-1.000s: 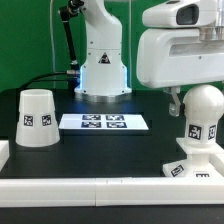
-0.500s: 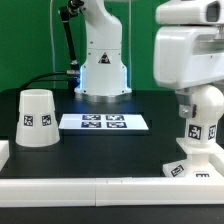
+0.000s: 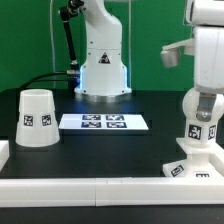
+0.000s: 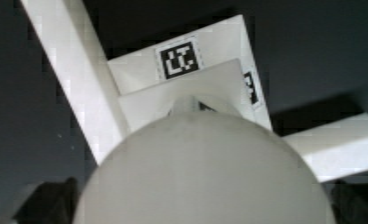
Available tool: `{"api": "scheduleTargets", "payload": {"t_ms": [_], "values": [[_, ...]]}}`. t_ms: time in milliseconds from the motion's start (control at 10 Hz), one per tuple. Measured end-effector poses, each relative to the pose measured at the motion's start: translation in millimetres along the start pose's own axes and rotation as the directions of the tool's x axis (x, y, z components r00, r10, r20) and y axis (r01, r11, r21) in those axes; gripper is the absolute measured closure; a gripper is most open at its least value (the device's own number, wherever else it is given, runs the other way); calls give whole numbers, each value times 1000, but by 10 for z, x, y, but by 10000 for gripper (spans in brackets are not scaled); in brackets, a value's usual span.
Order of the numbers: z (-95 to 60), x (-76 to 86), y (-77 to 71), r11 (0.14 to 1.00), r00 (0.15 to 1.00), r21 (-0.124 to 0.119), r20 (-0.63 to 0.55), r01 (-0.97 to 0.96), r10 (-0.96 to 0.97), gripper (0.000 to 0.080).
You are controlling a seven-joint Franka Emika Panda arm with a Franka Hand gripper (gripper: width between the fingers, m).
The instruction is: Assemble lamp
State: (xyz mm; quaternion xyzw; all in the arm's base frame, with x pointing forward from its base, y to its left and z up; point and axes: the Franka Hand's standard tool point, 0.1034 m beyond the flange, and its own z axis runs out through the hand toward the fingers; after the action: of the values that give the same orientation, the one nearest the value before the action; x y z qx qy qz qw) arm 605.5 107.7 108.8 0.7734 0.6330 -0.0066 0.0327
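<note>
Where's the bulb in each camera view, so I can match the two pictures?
Exterior view: the bulb stands upright near the exterior view's right edge, over the base.
Wrist view: the bulb's round head fills the foreground, seen from above.
Shared landmark: the tagged base, directly beneath the bulb in both.

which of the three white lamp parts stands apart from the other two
The shade, alone at the exterior view's left. The bulb stands upright on the base at the exterior view's right, so those two touch.
</note>
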Motion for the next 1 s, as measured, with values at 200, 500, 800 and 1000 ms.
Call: {"api": "scheduleTargets", "payload": {"t_ms": [200, 500, 800, 1000], "values": [[-3, 21, -8, 993, 993, -6, 13, 116, -116, 100], [0, 1, -1, 989, 989, -5, 14, 144, -144, 223], [0, -7, 2, 995, 995, -6, 13, 104, -104, 223], [-2, -41, 10, 996, 996, -4, 6, -84, 84, 223]]}}
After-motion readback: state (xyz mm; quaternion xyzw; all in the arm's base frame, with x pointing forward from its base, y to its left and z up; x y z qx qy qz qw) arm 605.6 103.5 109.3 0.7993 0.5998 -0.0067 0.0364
